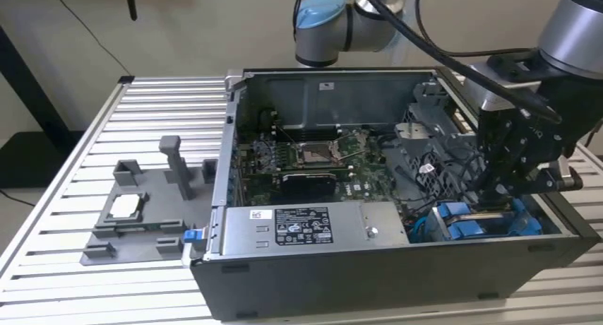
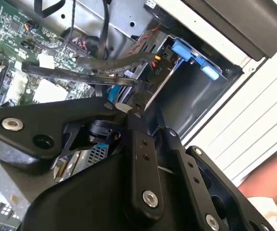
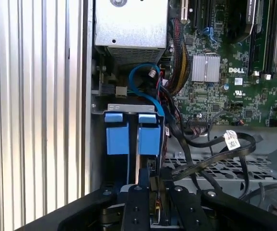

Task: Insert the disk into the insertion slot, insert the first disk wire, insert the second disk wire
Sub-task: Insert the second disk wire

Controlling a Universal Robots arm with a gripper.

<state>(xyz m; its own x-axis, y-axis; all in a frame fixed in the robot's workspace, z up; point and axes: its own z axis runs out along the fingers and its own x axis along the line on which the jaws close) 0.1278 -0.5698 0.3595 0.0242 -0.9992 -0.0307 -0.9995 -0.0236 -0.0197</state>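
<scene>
Gleaming ribbed metal table (image 1: 56, 219), boxy case (image 1: 377, 282)

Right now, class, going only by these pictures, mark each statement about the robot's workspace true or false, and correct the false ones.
1. The hand is lowered into the open computer case, close to the insertion slot with its blue tabs. True.
2. The power supply lies out on the table beside the case. False: it sits inside the case, along its near wall.
3. A grey fixture rests on the table, on the exterior view's left of the case. True.
4. The case is closed by a panel. False: it is open, and the motherboard shows.
</scene>
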